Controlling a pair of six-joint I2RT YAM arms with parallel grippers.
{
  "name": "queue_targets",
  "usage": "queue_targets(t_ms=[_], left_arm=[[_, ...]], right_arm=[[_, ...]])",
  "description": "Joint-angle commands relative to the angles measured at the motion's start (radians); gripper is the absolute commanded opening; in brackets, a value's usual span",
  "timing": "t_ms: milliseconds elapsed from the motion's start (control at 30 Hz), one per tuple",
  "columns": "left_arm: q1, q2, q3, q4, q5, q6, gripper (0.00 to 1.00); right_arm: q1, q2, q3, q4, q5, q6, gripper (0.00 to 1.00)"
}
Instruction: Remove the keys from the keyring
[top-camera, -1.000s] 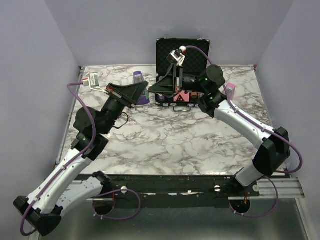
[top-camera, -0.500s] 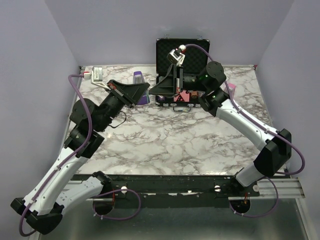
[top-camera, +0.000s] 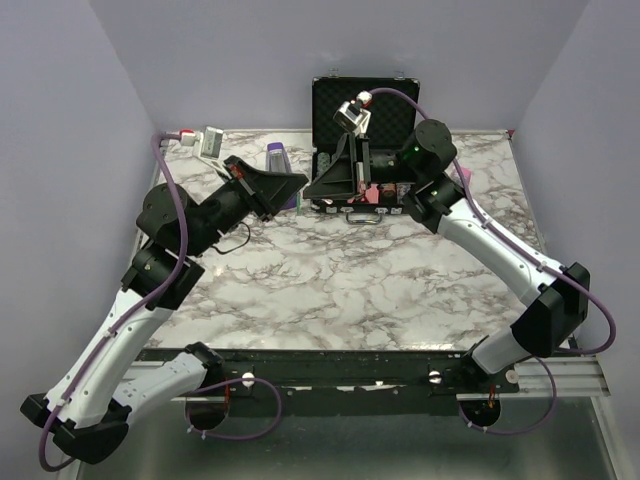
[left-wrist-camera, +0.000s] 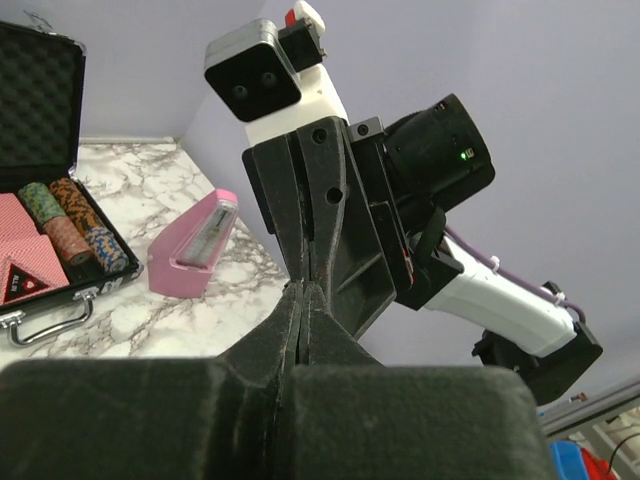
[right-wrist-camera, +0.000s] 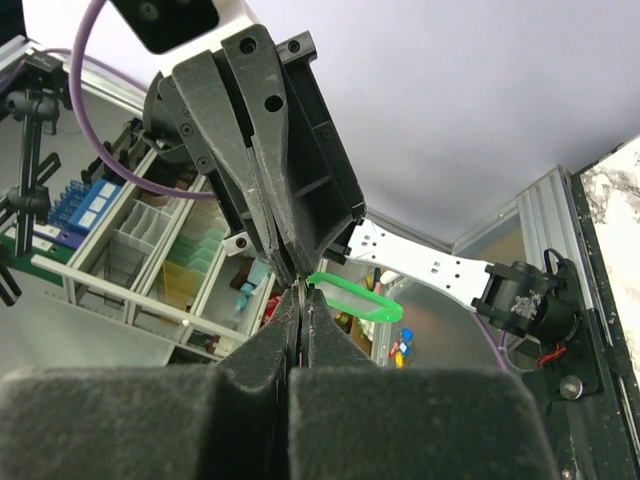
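Observation:
My two grippers meet tip to tip in the air in front of the poker-chip case (top-camera: 378, 108). The left gripper (top-camera: 301, 181) is shut. The right gripper (top-camera: 311, 187) is shut too. In the right wrist view the keyring's green oval tag (right-wrist-camera: 356, 298) sticks out from the meeting point. A thin silver key (right-wrist-camera: 303, 298) shows edge-on, pinched between the right gripper (right-wrist-camera: 303, 293) jaws. The left gripper (right-wrist-camera: 284, 270) is closed at the tag's ring end. In the left wrist view my left gripper (left-wrist-camera: 303, 290) faces the right one, and tag and key are hidden.
The open black case (left-wrist-camera: 38, 160) holds chips and red cards. A purple metronome-shaped object (top-camera: 277, 160) stands behind the left gripper. A pink one (left-wrist-camera: 195, 245) lies right of the case. The marble table (top-camera: 350, 280) is walled by purple panels.
Both arms shifted slightly toward the front with their tips still together. The left wrist turned. Both grippers stayed shut.

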Motion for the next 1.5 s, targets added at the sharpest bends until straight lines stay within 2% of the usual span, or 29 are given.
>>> queue_targets(t_ms=[0, 433, 600, 700, 800, 833, 967, 1133, 1300, 1467], left_arm=[[-0.027, 0.072, 0.036, -0.103, 0.264, 0.048, 0.0], [-0.025, 0.101, 0.061, -0.125, 0.295, 0.053, 0.0], [-0.025, 0.153, 0.191, -0.213, 0.255, 0.063, 0.01], [-0.018, 0.184, 0.294, -0.284, 0.201, 0.083, 0.14], [0.011, 0.199, 0.352, -0.298, 0.204, 0.085, 0.29], [0.022, 0.199, 0.361, -0.299, 0.201, 0.083, 0.37], [0.079, 0.185, 0.372, -0.286, 0.177, 0.063, 0.59], [0.157, 0.132, 0.333, -0.208, 0.178, 0.027, 0.77], [0.179, 0.06, 0.247, -0.131, 0.16, -0.012, 0.83], [0.183, -0.032, 0.086, 0.045, 0.111, -0.134, 0.84]], right_arm=[[0.028, 0.006, 0.026, -0.047, 0.015, -0.03, 0.01], [0.031, 0.006, 0.028, -0.087, 0.009, -0.067, 0.01], [0.031, 0.006, 0.034, -0.097, 0.012, -0.083, 0.01], [0.031, 0.008, 0.048, -0.105, 0.017, -0.093, 0.01], [0.031, 0.006, 0.057, -0.107, 0.02, -0.099, 0.01], [0.031, 0.008, 0.058, -0.107, 0.021, -0.099, 0.01], [0.031, 0.011, 0.072, -0.11, 0.027, -0.109, 0.01], [0.031, 0.017, 0.092, -0.11, 0.043, -0.121, 0.01], [0.03, 0.028, 0.121, -0.108, 0.055, -0.124, 0.01], [0.031, 0.052, 0.17, -0.055, 0.067, -0.089, 0.01]])
